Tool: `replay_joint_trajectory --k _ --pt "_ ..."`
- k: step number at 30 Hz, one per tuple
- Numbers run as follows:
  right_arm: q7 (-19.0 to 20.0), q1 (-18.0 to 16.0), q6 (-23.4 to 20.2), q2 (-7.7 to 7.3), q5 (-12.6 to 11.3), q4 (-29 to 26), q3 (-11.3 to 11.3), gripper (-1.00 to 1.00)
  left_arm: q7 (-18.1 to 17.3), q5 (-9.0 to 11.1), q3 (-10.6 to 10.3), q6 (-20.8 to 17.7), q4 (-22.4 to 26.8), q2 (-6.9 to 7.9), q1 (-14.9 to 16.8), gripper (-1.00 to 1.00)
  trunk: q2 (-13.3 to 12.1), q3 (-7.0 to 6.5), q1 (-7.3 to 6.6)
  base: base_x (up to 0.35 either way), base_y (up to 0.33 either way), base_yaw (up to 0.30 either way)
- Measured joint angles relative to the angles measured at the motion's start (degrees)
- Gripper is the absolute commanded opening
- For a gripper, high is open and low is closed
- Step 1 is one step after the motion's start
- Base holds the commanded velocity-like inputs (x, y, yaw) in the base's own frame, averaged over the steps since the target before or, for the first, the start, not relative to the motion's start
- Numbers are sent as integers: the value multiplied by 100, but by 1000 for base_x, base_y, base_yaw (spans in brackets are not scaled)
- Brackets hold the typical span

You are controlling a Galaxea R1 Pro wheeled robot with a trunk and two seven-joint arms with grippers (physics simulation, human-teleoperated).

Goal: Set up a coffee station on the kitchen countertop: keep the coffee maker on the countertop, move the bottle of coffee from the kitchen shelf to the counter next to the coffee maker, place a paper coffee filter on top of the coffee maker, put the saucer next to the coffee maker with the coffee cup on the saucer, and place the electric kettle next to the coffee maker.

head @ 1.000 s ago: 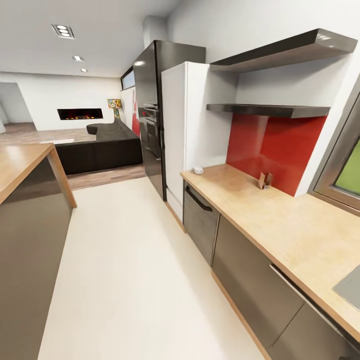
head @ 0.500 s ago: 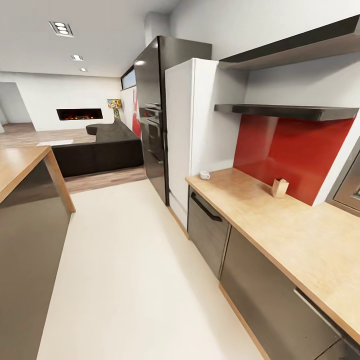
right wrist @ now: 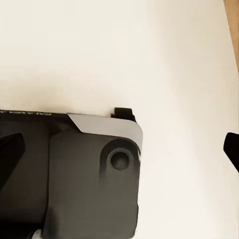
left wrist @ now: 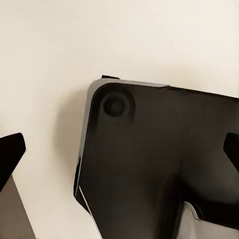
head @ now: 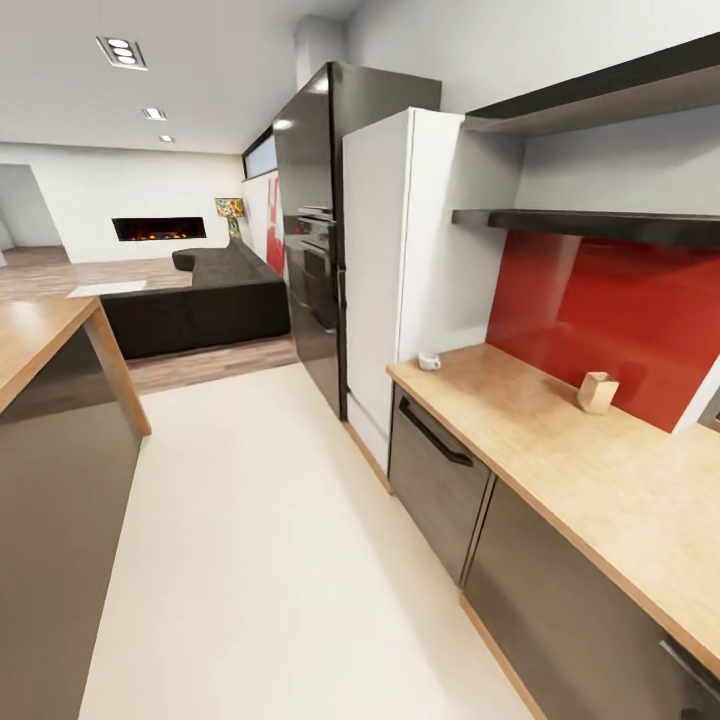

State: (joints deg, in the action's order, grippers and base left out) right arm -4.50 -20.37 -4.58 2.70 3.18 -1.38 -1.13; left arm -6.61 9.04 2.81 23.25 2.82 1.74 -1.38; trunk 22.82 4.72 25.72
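A small white coffee cup (head: pixel 428 361) stands at the far end of the wooden countertop (head: pixel 560 450), close to the white fridge. Farther along the counter, a small tan box-like thing (head: pixel 597 392) sits against the red backsplash; I cannot tell what it is. Two dark wall shelves (head: pixel 600 224) hang above the counter, and what lies on them is hidden from this angle. In the left wrist view my left gripper (left wrist: pixel 121 152) is open over the robot's dark base and pale floor. My right gripper (right wrist: pixel 121 149) is open the same way, with nothing between its fingers.
A white fridge (head: pixel 400 270) and a black oven tower (head: pixel 315 250) stand beyond the counter. A wooden-topped island (head: pixel 45 400) lines the left side. Pale floor (head: pixel 270 540) runs between them toward a dark sofa (head: pixel 200 300).
The camera has moved: the whole picture shifted, with the counter, cup and tan thing now nearer and farther right. Nothing on the counter has moved by itself.
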Motion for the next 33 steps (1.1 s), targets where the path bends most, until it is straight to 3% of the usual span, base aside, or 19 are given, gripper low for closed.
replay_joint_trajectory --k 25,33 --pt "14 0 -2 0 2 -1 0 100 0 0 0 0 0 -4 -3 100 0 0 0 306 172 -1" --pt "17 0 -2 0 0 -2 0 100 0 1 0 0 0 -8 0 100 0 0 0 304 205 -179"
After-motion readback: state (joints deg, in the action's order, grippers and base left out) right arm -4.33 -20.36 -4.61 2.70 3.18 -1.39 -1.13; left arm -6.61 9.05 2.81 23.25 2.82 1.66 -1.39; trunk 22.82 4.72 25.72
